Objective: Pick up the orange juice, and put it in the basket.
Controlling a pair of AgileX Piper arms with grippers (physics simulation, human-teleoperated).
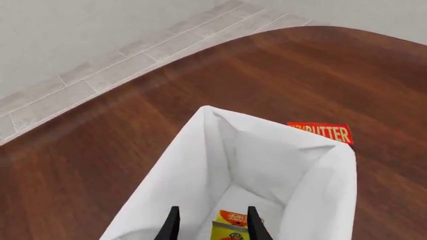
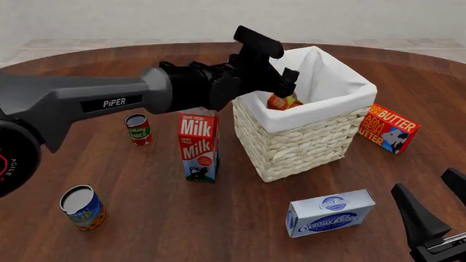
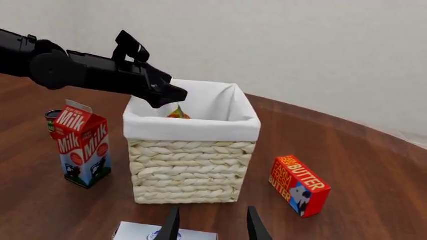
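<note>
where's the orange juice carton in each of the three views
Left wrist view: orange juice sits down inside the basket, seen between the left gripper fingers.
Front view: its top peeks over the liner, just beyond the left gripper.
Right wrist view: only a sliver shows above the rim.
Shared landmark: the butter box beside the basket.

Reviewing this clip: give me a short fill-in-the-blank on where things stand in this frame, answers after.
1. The orange juice is inside the ____.
2. The left pincer hangs over the basket, and its arm comes in above the ____ carton.
3. The red box beside the basket reads ____.
4. The right pincer is ____ and holds nothing.

Answers: basket; milk; butter; open
</note>
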